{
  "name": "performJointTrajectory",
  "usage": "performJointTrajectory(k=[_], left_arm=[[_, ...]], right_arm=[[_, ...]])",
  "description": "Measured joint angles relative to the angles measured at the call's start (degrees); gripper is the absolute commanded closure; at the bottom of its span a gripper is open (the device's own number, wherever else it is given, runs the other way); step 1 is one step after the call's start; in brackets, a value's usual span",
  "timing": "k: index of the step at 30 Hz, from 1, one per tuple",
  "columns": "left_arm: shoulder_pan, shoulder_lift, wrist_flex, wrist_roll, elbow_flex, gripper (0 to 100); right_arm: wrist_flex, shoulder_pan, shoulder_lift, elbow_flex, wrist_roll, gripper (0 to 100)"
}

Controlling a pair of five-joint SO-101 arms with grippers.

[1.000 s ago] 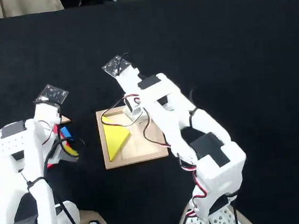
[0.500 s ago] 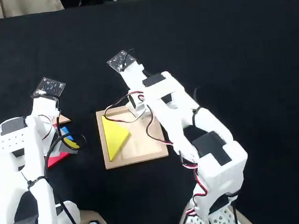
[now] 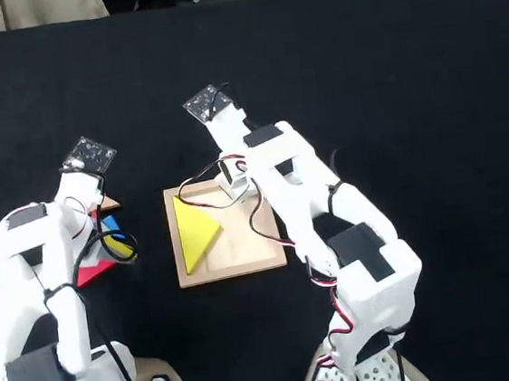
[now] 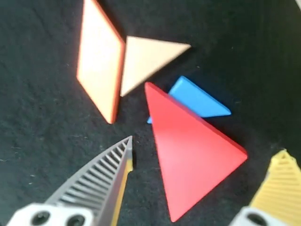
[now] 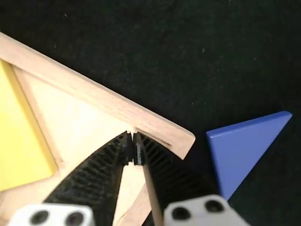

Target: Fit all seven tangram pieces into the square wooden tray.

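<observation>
Two white arms stood side by side, each bent forward at the elbow with its wrist tipped downward. On the left arm (image 3: 30, 269), the left gripper (image 4: 205, 147) hung wide open — a grey ribbed finger (image 4: 106, 174) and a yellow finger (image 4: 277, 183) spread far apart. The right arm (image 3: 305, 194) was extended farther forward, and the right gripper (image 5: 132, 147) pointed down with its black ribbed fingertips (image 5: 123, 146) pressed together.

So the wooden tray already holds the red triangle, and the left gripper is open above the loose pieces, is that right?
Not quite: the wooden tray holds the yellow triangle, as the high view shows. The left gripper is indeed open above the loose pieces.
</observation>
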Motion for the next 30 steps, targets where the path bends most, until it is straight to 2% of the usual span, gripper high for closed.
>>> performJointTrajectory(k=[14, 20, 26, 30], left_arm=[[0.0, 7.4, -0.2, 0.0, -3.0, 57], [0.0, 7.6, -4.5, -0.1, -2.5, 57], [0.0, 7.6, -5.2, -0.1, -2.5, 57], [0.0, 7.6, -5.2, -0.1, -2.5, 63]], right_arm=[[0.0, 0.0, 0.0, 0.0, 1.0, 98.8], [0.0, 0.0, 0.0, 0.0, 1.0, 98.8], [0.0, 0.0, 0.0, 0.0, 1.0, 98.8], [0.0, 0.0, 0.0, 0.0, 1.0, 98.8]])
